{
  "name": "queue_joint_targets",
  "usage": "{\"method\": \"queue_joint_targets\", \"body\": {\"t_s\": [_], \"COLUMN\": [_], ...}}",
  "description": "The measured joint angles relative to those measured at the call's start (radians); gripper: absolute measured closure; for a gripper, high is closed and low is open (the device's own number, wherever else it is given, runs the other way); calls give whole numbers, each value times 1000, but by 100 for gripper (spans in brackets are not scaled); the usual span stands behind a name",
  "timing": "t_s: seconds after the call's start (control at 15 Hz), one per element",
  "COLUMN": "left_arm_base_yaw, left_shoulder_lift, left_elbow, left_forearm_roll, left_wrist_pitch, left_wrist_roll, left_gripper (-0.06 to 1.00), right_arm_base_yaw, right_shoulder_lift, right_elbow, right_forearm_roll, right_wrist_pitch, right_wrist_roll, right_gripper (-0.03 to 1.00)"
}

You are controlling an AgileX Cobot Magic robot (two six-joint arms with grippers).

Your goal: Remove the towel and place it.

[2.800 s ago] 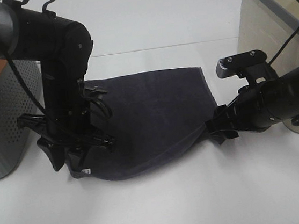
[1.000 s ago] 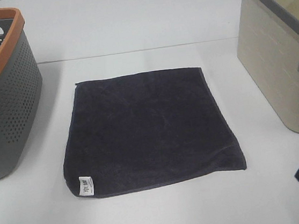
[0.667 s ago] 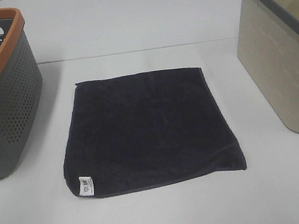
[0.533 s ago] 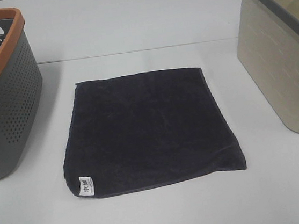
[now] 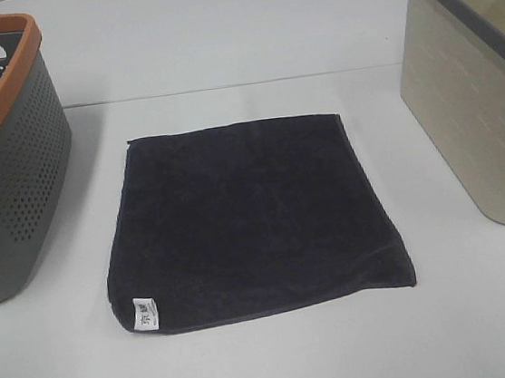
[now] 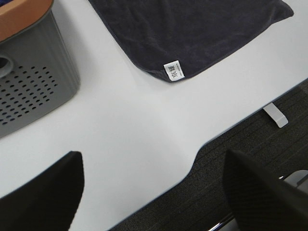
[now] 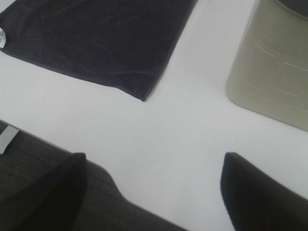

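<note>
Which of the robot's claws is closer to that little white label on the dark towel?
Left. The left claw hangs open over the table's front edge, on the white label's side of the towel. The right claw hangs open off the opposite front corner.

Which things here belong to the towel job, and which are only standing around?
Belong to the job:
- towel, spread flat on the table
- left gripper, open, empty
- right gripper, open, empty

Only standing around:
- grey basket with orange rim
- beige bin
- table
</note>
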Motion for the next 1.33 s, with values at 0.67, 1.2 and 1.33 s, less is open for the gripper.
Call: {"method": "queue_joint_targets", "body": {"t_s": [0.67,1.2,1.33], "left_arm_base_yaw": [0,18,164], "left_shoulder_lift": [0,0,0], "left_elbow": [7,7,7], "left_forearm_roll": [6,5,5], "left_wrist_pitch": [-16,-16,-16], "left_wrist_roll": [82,82,82], "left_gripper": [19,19,19], "right_arm_base_yaw": [0,-27,-119], "right_shoulder_lift": [-2,-2,-2], "right_elbow": [0,0,0], "right_forearm_roll": [0,0,2], "right_wrist_pitch": [4,4,4], "right_wrist_roll": [1,1,1], "right_gripper": [24,24,24]}}
